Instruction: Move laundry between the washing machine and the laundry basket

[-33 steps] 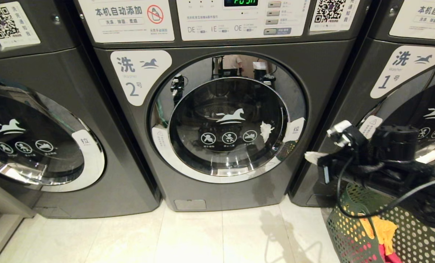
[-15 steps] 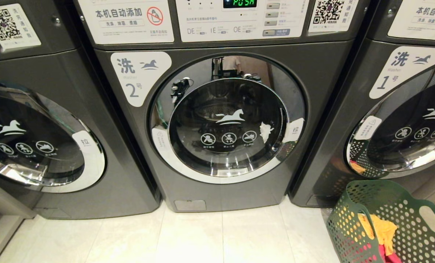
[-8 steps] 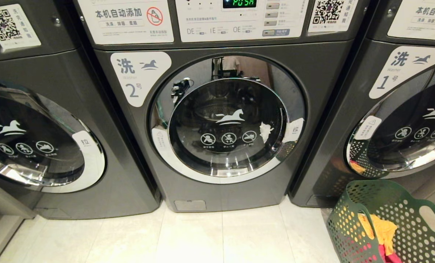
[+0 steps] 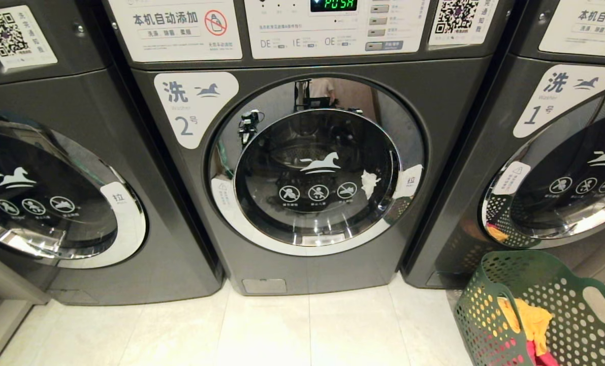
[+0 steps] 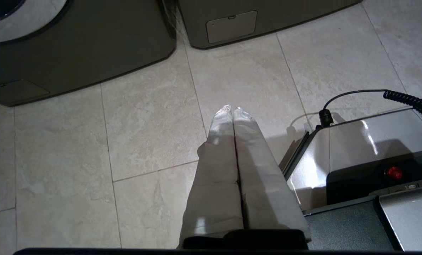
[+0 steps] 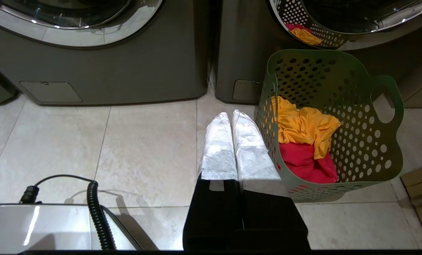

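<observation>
Dark grey washing machine (image 4: 302, 168) marked 2 fills centre of head view, round chrome-rimmed door shut, door face toward the camera, handle tab at 3 o'clock of the glass. Green display (image 4: 333, 4) lit at 12 o'clock of the panel. Machine marked 1 (image 4: 546, 152) sits at 3 o'clock of it, a third grey machine (image 4: 68, 183) at 9 o'clock.

Green perforated laundry basket (image 4: 561, 300) stands upright on pale floor tiles (image 4: 282, 330) at 5 o'clock of machine 2, just in front of machine 1, mouth up, long axis running roughly parallel to the machine fronts, cut-out handle at the far short end. Inside: mustard yellow-orange garment (image 6: 304, 125) crumpled on top of red-pink garment (image 6: 303, 161), both bunched, no clear long axis. White garment not seen.

Neither arm in head view. Left gripper (image 5: 232, 110) hangs low over bare tile, fingers pressed together, holding nothing, tips pointing toward the machine bases. Right gripper (image 6: 231, 115) likewise closed tight and empty, tips pointing at the gap between machines 2 and 1, basket wall just beside it at 3 o'clock in the right wrist view. Robot base (image 5: 356, 156) with coiled cable (image 6: 97, 212) shows near both.
</observation>
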